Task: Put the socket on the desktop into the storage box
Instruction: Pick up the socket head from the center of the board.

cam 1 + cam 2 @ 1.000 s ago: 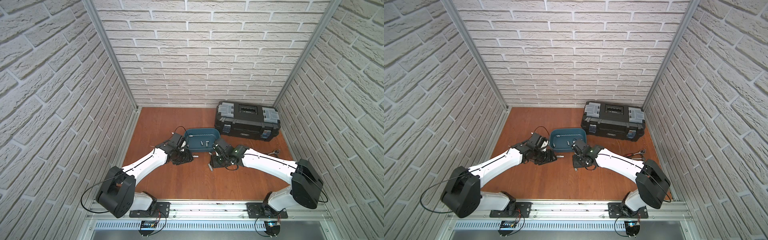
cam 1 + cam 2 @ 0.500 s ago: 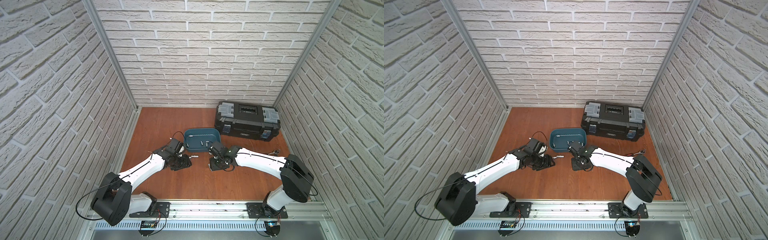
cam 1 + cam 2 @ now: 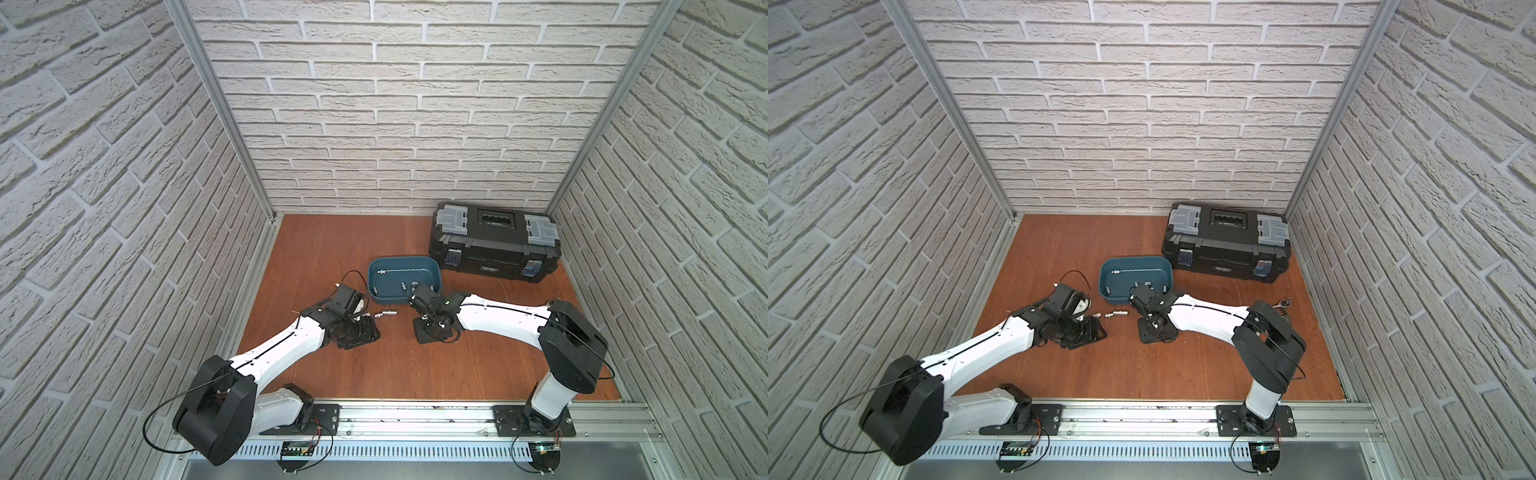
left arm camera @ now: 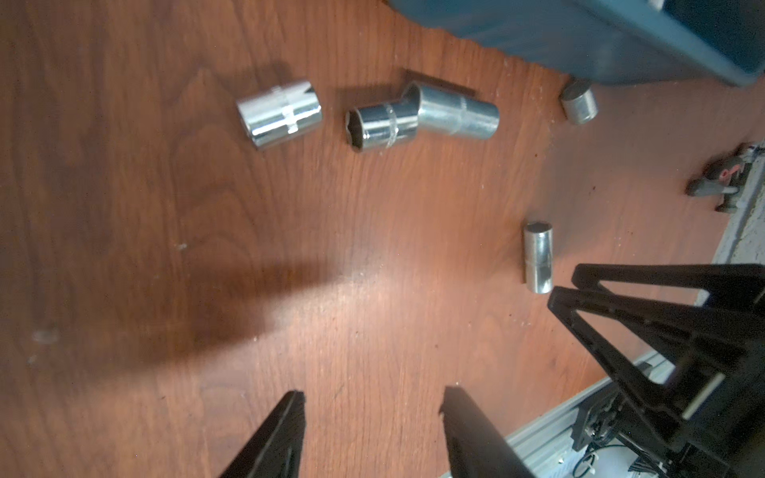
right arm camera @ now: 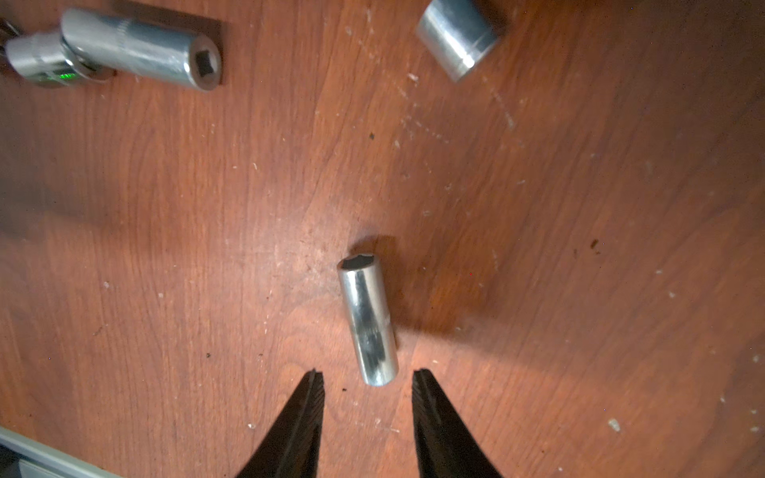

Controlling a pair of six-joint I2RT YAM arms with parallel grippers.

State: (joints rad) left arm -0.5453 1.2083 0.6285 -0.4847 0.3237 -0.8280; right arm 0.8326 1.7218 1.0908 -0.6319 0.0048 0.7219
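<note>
1. While the slim socket (image 5: 367, 320) lies flat on the desktop (image 5: 165, 248), its near end is flanked by the right gripper (image 5: 368, 380), whose jaws are apart and touch nothing.
2. Left gripper (image 4: 372, 397): jaws apart, nothing held.
3. Risk: the round body (likely slippery) could be rolled aside by uneven closing.
4. Room: storage box (image 3: 390, 296) near, its rim to be cleared; other sockets (image 5: 140, 49) lie well apart.

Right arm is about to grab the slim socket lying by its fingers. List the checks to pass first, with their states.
1. Right gripper fingers apart, nothing held: ok.
2. Slim socket end sits between the fingertips: ok, slightly tilted.
3. Socket lies flat on the desktop, clear of the short socket: ok.
4. Fingers low enough to pinch: cannot tell.
5. Storage box shows some bare floor between the parts in it: ok.
6. Left gripper open, empty, apart from the right one: ok.
</note>
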